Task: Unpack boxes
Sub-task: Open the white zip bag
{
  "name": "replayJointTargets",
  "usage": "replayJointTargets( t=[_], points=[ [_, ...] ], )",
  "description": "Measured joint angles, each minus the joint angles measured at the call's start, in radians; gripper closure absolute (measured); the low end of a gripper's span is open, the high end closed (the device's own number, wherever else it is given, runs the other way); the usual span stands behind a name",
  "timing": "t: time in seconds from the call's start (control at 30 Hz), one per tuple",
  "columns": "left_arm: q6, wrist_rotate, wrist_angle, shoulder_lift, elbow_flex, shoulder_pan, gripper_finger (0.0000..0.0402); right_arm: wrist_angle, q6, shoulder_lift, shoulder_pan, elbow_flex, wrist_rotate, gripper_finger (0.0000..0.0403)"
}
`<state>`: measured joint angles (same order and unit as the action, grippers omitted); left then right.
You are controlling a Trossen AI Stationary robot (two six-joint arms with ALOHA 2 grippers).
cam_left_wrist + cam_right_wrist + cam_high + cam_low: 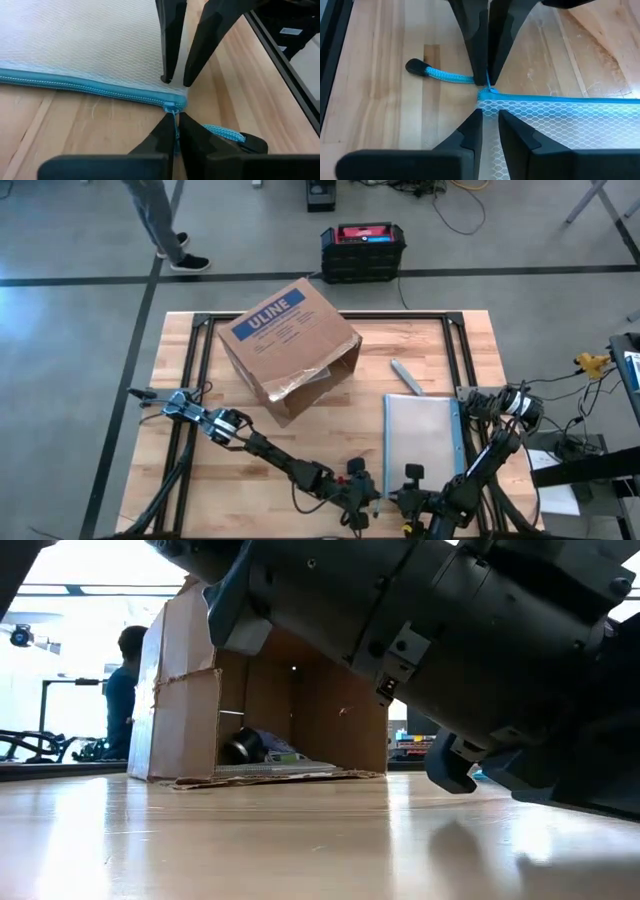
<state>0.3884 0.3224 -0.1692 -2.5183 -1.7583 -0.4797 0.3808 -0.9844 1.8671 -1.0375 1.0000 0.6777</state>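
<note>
Cardboard box [288, 345] is lying on its side at the far left part of the wooden table [330, 440], with the blue ULINE label facing up and the open mouth turning toward the near edge. Its torn flaps are spreading on the table. In the low view some dark and pale things are showing deep inside the box [265, 690], too dim to name.

I am judging the box to be light but bulky, with stiff walls and soft, bending flaps. It is probably sliding easily on the smooth wood, so a pull on a flap may drag the whole box. A wall edge at the mouth seems the better place to take hold, or one gripper may press the top while the other is reaching inside.

Both grippers are working well away from it, at the near corner of the clear mesh pouch [422, 435]. The left gripper [176, 131] is pressing its fingers together on the thin blue zipper pull [172, 107], with the cord tab [225, 134] lying just beside. The right gripper [489, 127] is standing over the same corner with a narrow gap between its fingers, and it is not clear if it is pinching the mesh.

A small grey strip [406, 376] is lying between the box and the pouch. Beyond the table a black crate with red top [363, 250] is standing on the grey floor, and a person [160, 220] is standing there.
</note>
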Motion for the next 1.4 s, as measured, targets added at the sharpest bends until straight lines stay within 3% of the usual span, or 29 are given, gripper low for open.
replayJointTargets(
  t=[0.2, 0.3, 0.6, 0.7, 0.97, 1.13, 1.4],
  points=[
    [-0.047, 0.012, 0.034, -0.001, -0.035, 0.001, 0.0400, -0.006, 0.006, 0.000, 0.003, 0.000, -0.069, 0.0389],
    [-0.092, 0.047, 0.131, 0.005, -0.079, 0.003, 0.0401, -0.015, 0.003, 0.000, 0.001, 0.000, -0.095, 0.0399],
    [-0.152, 0.080, 0.277, 0.011, -0.140, 0.046, 0.0401, -0.083, 0.039, -0.001, -0.048, 0.001, -0.187, 0.0402],
    [-0.152, 0.055, 0.272, 0.012, -0.140, 0.051, 0.0401, -0.079, 0.023, -0.002, -0.059, 0.004, -0.150, 0.0402],
    [-0.136, 0.003, 0.265, 0.015, -0.141, 0.034, 0.0401, 0.023, 0.009, -0.017, -0.015, 0.008, 0.070, 0.0403],
    [-0.116, 0.004, 0.263, 0.015, -0.142, 0.021, 0.0402, 0.038, 0.019, 0.003, 0.033, 0.005, 0.031, 0.0403],
    [-0.156, 0.116, 0.263, 0.023, -0.143, 0.049, 0.0401, -0.034, 0.068, 0.039, 0.017, 0.005, -0.057, 0.0403]
  ],
)
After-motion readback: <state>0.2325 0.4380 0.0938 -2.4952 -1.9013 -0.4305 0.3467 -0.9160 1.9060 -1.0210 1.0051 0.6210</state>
